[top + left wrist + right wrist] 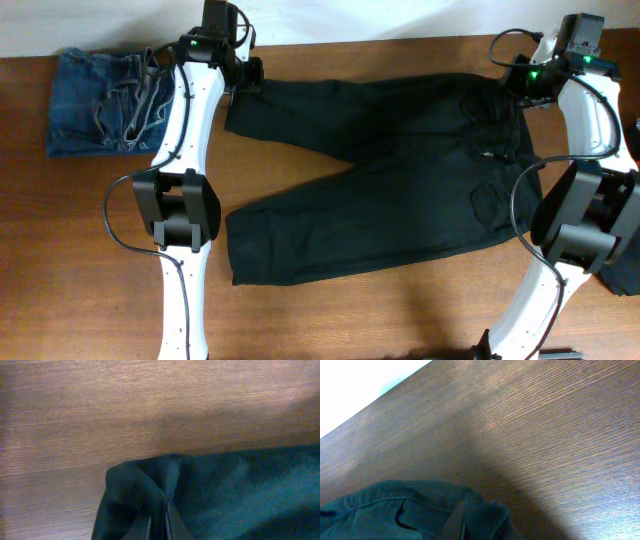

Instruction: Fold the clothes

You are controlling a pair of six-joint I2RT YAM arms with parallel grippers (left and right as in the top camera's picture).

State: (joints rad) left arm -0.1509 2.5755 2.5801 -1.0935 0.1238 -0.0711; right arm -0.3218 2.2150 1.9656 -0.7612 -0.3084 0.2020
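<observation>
A brown wooden table (pixel 380 320) with fine, straight grain fills the overhead view, and soft shadows lie across it. Beyond its far edge, at twelve o'clock, runs a plain white strip (pixel 400 15), featureless and evenly lit.

The left arm (pixel 190 130) reaches up from seven o'clock with its elbow bent, and the left gripper (pixel 248 76) is at eleven o'clock. The right arm (pixel 590 110) reaches up from five o'clock, with the right gripper (pixel 515 85) at two o'clock. Both jaws are closed, apparently pinching the black trousers (pixel 400 170).
</observation>
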